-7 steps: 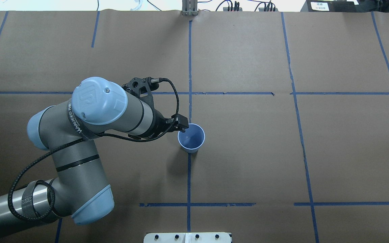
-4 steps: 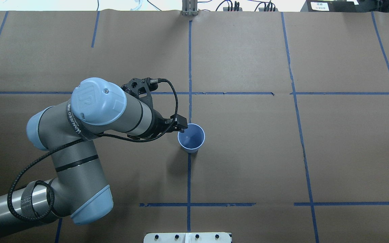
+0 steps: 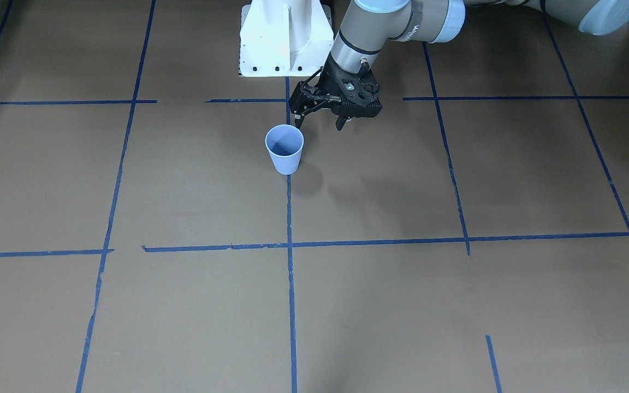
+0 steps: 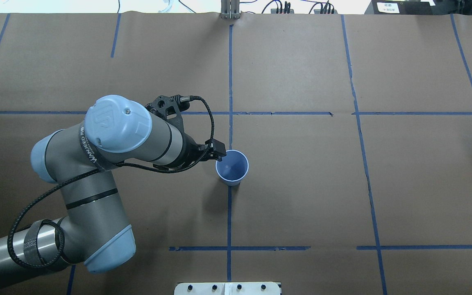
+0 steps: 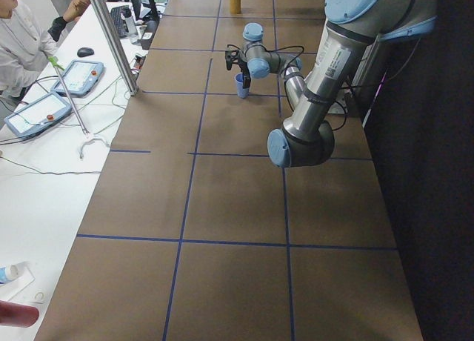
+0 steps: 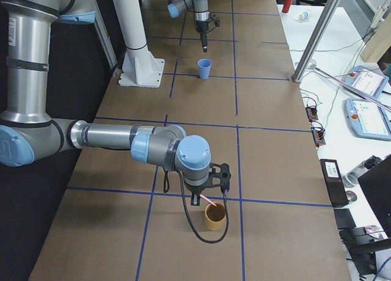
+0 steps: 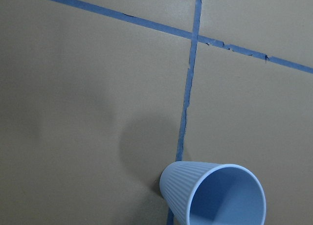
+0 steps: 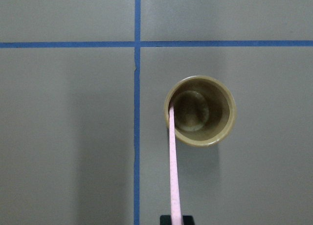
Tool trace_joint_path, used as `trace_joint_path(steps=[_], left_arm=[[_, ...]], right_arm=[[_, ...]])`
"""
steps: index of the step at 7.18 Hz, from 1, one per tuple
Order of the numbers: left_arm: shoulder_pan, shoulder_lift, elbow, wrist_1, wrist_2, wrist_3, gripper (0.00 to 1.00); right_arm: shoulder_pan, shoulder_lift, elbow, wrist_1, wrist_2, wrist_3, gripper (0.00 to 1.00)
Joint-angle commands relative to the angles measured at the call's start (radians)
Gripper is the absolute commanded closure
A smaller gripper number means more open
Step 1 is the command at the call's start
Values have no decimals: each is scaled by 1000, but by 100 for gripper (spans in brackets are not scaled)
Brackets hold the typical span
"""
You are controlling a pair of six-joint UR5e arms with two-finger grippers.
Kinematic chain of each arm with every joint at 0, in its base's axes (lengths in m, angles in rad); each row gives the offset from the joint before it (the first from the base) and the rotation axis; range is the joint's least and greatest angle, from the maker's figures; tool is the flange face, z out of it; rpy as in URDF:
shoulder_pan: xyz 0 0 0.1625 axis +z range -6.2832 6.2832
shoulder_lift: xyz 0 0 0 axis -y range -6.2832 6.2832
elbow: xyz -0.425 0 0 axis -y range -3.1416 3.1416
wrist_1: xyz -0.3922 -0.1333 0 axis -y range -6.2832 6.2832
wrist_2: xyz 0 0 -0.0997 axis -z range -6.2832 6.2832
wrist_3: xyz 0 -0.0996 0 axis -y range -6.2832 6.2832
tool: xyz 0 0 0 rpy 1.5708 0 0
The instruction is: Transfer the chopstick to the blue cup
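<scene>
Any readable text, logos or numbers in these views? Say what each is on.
"WANJEED", rest blurred: black strap on left arm.
"UR" logo: blue joint cap.
White label on black box: too small to read.
Blue cup, brown cup, chopstick: none.

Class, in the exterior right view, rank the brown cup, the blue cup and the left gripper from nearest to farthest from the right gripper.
1. brown cup: just below the right gripper, which holds the chopstick.
2. blue cup: far up the table.
3. left gripper: beyond the blue cup.
</scene>
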Motion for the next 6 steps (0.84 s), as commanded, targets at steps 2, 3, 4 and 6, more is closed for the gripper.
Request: trace_joint_path(steps=[2, 3, 4, 6], left_arm=[[-5, 1, -2, -6, 0, -1, 0], [-12, 16, -35, -11, -1, -1, 0], [-27, 61, -86, -11, -1, 2, 0], [-83, 119, -149, -11, -3, 6, 0]], right_arm=[[48, 19, 374, -386, -28, -23, 100], [13, 43, 427, -461, 56, -5, 100], [-15, 50, 432, -466, 170, 26, 100], [-195, 161, 484, -460, 260, 395, 100]])
